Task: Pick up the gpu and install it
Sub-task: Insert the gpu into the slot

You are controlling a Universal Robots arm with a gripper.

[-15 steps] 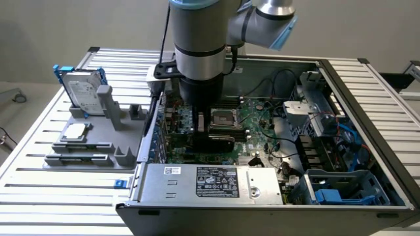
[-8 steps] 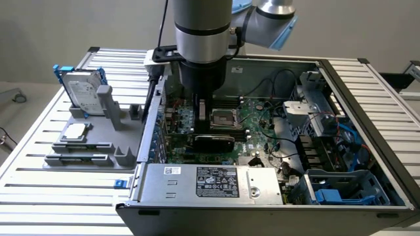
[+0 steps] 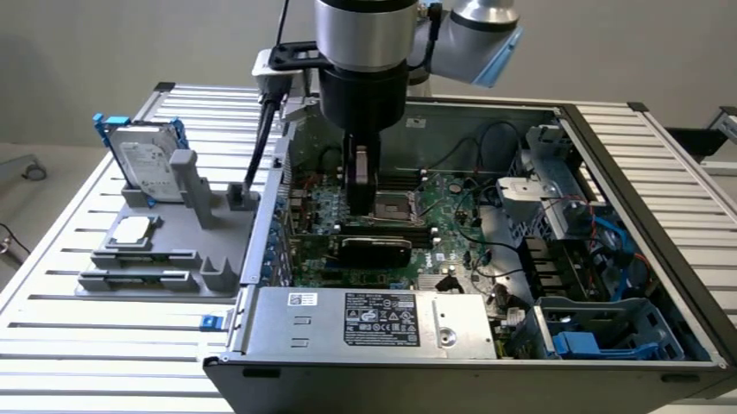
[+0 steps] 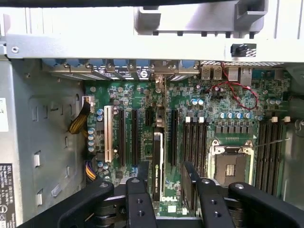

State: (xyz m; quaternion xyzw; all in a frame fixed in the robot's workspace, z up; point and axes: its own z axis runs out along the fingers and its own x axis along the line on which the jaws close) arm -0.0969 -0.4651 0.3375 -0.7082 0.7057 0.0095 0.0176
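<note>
Exterior view, going left to right: grey fixture tray on the slatted table, with a hard drive in a blue frame standing upright in its slot so it can be gripped from above, and flat parts lying lower in the tray. Next, the open computer case, laid on its side so the motherboard faces up to the arm. The hand hangs inside the case over the board, fingers spread, nothing between them. Just below it the gpu stands on edge in an expansion slot; it looks seated, judged by its level top. Right side holds drive cages and blue cables.

Wrist view: hand straddles the gpu without touching it, fingers either side.
</note>
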